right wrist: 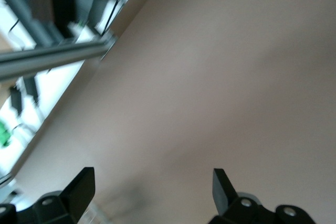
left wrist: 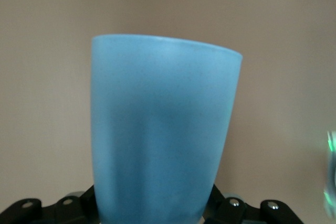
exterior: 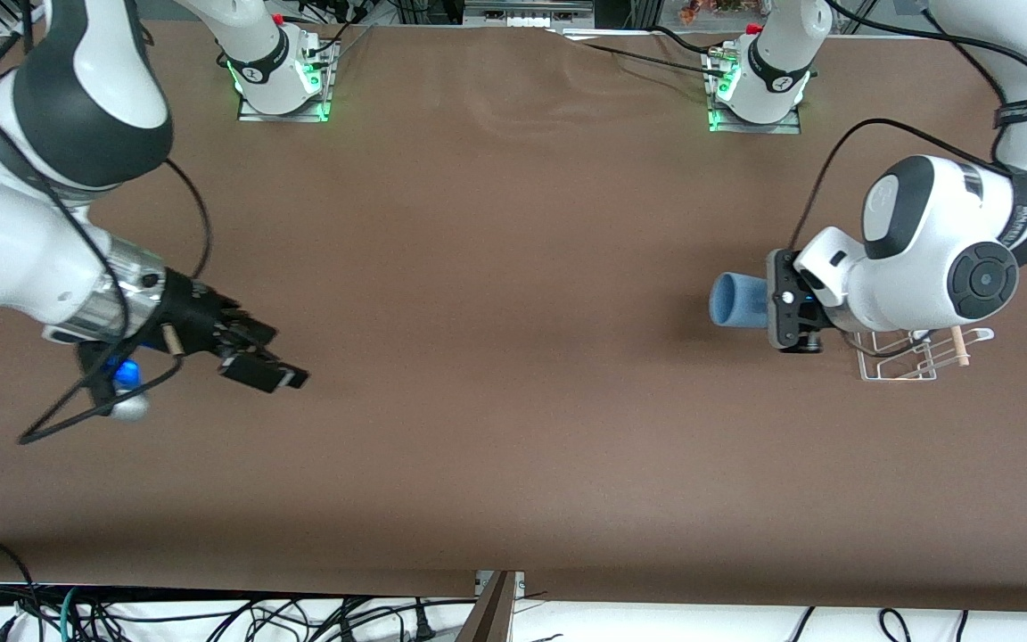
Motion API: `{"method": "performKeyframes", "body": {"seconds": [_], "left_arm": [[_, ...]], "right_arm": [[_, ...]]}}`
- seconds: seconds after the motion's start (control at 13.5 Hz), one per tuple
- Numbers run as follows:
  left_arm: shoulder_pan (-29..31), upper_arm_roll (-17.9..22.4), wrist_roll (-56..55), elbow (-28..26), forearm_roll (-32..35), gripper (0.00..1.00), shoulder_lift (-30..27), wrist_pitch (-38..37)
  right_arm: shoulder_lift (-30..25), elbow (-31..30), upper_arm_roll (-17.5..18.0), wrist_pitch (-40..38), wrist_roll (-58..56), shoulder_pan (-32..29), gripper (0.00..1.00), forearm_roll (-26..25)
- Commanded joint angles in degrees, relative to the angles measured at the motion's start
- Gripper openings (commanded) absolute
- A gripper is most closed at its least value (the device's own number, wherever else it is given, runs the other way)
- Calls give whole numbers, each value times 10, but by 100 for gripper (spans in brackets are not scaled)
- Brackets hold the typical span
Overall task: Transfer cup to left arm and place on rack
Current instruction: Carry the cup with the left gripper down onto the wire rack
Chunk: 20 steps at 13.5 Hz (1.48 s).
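I have the left pincer (exterior: 759, 303) clamped on the cup (exterior: 739, 300), carried sideways in the air over the counter (exterior: 496, 357) just beside the rack (exterior: 910, 355), which stands at the left arm's end; my right pincer (exterior: 277, 357) hangs with fingers apart and nothing between them, over the right arm's end.

Flat matte brown table covering (exterior: 496, 294) w/ faint wrinkles nr the arm bases' edge; tangle of thin black cables (exterior: 210, 615) on white floor below edge nearest front cam; brown angled board edge (exterior: 488, 611) at that edge's middle.
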Motion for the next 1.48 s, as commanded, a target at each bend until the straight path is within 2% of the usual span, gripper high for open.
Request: {"method": "performKeyframes", "body": {"seconds": [0.0,0.15,0.44,0.52,0.67,0.81,1.03,1.18,1.4], "left_arm": [[-1,2,-65,19,160,0,-8,-91],[-6,-4,-129,19,288,0,-12,-157],[-22,-11,-244,13,454,0,-21,-286],[-30,-10,-278,13,474,0,-14,-302],[-52,-10,-352,10,554,0,47,-337],[-61,-10,-451,-7,590,0,94,-356],[-68,-12,-526,-49,630,0,109,-353],[-67,-12,-538,-74,654,0,108,-347],[-60,-12,-559,-102,662,0,105,-329]], "right_arm": [[-7,-11,-17,-26,-14,4,99,-51],[-7,-11,-31,-59,-63,4,99,-61],[-8,-10,-63,-104,-114,4,99,-65],[-19,-29,-59,-111,-120,-2,99,-76],[-85,-129,-54,-78,-152,-9,99,-96],[-134,-199,-26,-50,-171,-9,99,-143],[-206,-296,8,-36,-255,-32,99,-208],[-251,-335,35,-33,-354,-86,99,-213],[-271,-342,38,-53,-479,-114,99,-211]]}}
